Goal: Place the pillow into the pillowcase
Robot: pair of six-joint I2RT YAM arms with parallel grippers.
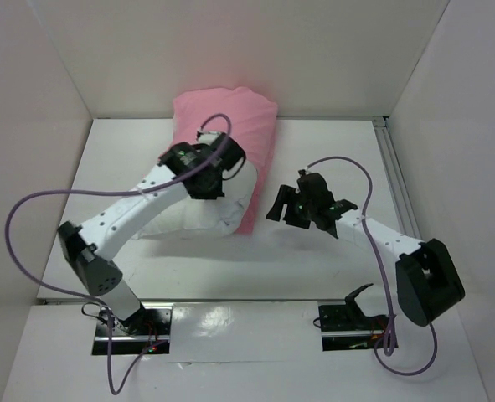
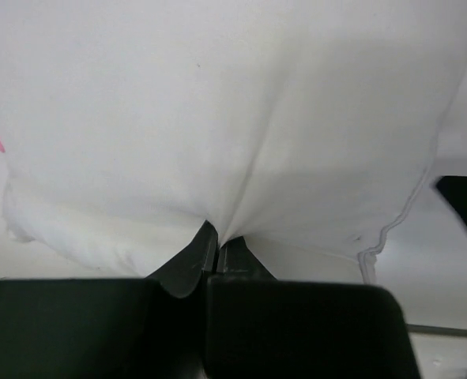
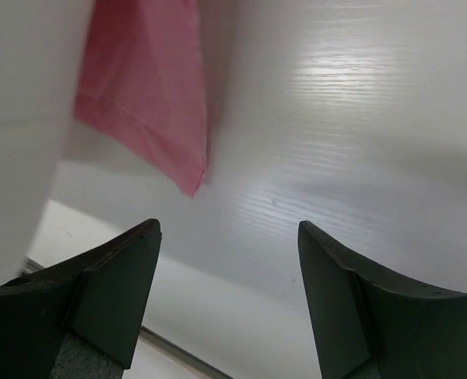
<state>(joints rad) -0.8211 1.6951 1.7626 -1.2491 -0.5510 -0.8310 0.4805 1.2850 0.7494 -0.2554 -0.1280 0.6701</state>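
Pink satin covers only the far part of the bundle. The pillowcase (image 1: 230,113) lies bunched against the back wall, and the pillow (image 1: 188,219) sticks out of its near side toward the 2 arms, so the task looks roughly half done.

The left gripper (image 2: 216,237) is pressed together on a fold of the pillow's white cloth, and creases fan out from the pinch. It has hold of the bare near part, not the satin. That grip probably serves to steer the stuffing deeper into the sack. The pillow fills the whole space ahead of and beneath this pincer and touches its tips.

The right gripper (image 3: 229,229) is spread wide and holds nothing. It hovers over the bare table (image 3: 359,118), to the right of the pillowcase. From its wrist view, the pillowcase's near corner hangs ahead and to the left, apart from both fingers. This position seems chosen so it can take that hem and draw the sack over the pillow while the left arm feeds it in.
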